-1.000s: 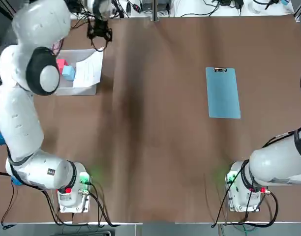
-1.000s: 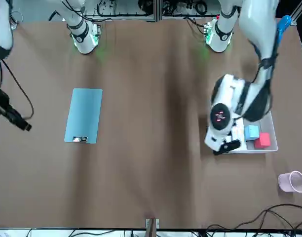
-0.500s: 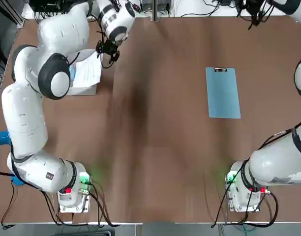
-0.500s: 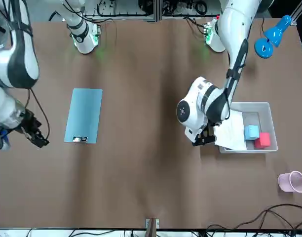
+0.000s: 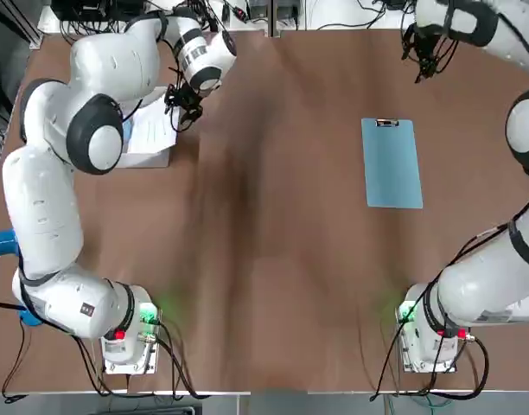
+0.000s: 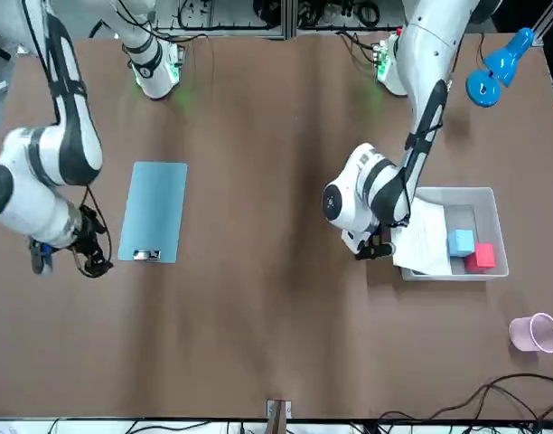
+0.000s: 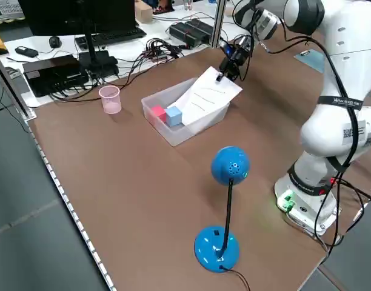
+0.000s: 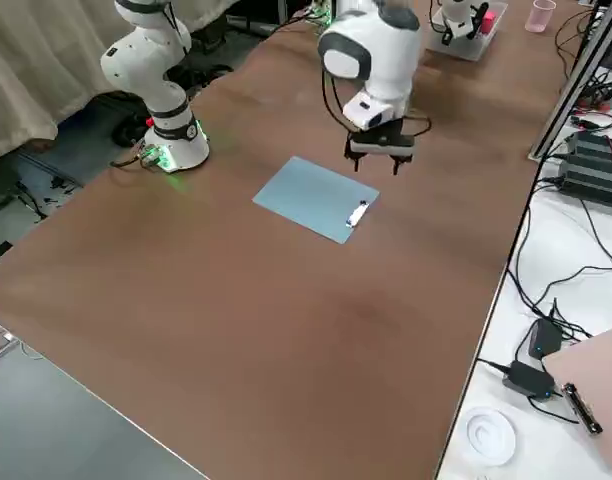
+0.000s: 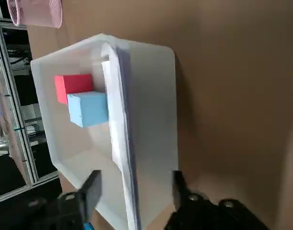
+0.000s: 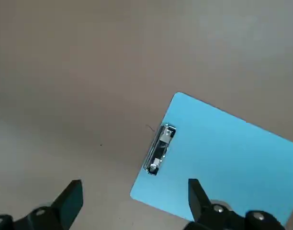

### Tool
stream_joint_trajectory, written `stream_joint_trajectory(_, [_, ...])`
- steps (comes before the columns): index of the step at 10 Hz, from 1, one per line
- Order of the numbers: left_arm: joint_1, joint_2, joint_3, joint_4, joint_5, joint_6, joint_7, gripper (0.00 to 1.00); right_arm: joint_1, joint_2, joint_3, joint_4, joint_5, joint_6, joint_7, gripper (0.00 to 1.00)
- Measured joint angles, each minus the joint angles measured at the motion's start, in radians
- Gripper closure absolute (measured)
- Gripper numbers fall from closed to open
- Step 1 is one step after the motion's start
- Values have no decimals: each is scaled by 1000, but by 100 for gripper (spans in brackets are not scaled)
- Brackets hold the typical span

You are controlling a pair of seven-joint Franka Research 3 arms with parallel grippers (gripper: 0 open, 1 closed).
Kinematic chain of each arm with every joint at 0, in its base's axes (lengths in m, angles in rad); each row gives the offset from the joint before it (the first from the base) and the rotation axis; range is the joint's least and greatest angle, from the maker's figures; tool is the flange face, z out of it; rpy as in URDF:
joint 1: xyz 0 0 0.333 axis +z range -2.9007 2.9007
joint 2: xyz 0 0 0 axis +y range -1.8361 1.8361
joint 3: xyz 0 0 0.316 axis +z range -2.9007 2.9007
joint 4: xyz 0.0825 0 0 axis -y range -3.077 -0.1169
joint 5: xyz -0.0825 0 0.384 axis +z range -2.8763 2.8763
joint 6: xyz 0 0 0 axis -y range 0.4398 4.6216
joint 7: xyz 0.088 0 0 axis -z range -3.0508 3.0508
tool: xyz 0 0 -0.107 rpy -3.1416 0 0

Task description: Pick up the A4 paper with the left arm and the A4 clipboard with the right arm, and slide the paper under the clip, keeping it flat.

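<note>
At the left of the top view, a translucent white bin (image 5: pixel 148 156) is seen on the brown table (image 5: pixel 273 259), and the A4 paper (image 5: pixel 152 128) is draped over its edge, one part inside the bin and one part resting on the rim. A red block (image 9: pixel 72 85) and a blue block (image 9: pixel 89 108) are held in the bin beside the sheet. The left gripper (image 5: pixel 183 97) is positioned just at the paper's edge nearest the table's middle; in the left wrist view its fingers (image 9: pixel 91 191) are spread apart, with the sheet's edge and the bin's rim seen between them, and nothing is gripped.

Further right, the A4 clipboard (image 5: pixel 391 163) is laid flat on the table, well apart from the bin, with the clip (image 5: pixel 386 123) on its short edge farthest from the arms' bases. The right gripper (image 5: pixel 424 54) is held above the table just beyond that clipped edge and slightly to its right. In the right wrist view its fingers (image 10: pixel 70 201) are parted widely, and the clip and board are seen below between them, untouched.

A pink cup (image 6: pixel 536 333) and a blue desk lamp (image 7: pixel 225 206) are stood near the robot's left table edge.
</note>
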Motion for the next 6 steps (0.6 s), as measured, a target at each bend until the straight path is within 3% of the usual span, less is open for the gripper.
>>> stream_joint_trajectory(3, [-2,0,1,-7,4,-3,0,56,34,21,1,-72,0,82,141,4])
stream_joint_trajectory(6, [-4,0,0,-35,30,-19,0,63,21,79,-7,-84,6,129,151,6])
